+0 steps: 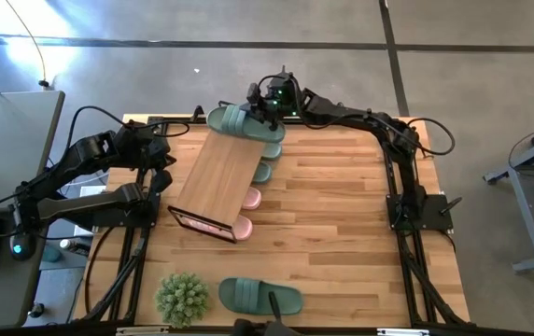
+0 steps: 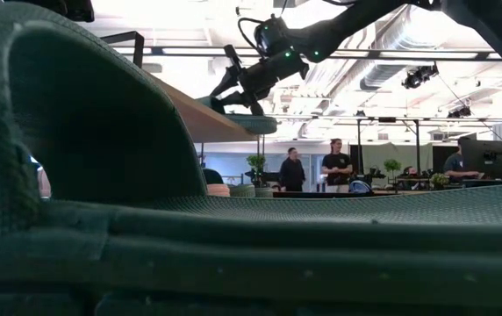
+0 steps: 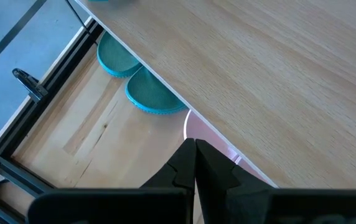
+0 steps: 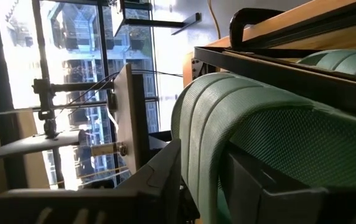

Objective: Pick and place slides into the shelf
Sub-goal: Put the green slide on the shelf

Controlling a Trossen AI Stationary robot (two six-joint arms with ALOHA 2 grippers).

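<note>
The right gripper is putting a green slide on the shelf top, its jaws around the strap. Next, let go. The left gripper waits beside the shelf, jaws together.

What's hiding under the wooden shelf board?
Under the shelf, toes of slides poke out: two pink ones near the front, green ones farther back. The board covers the rest of them, so a full count is not possible.
</note>
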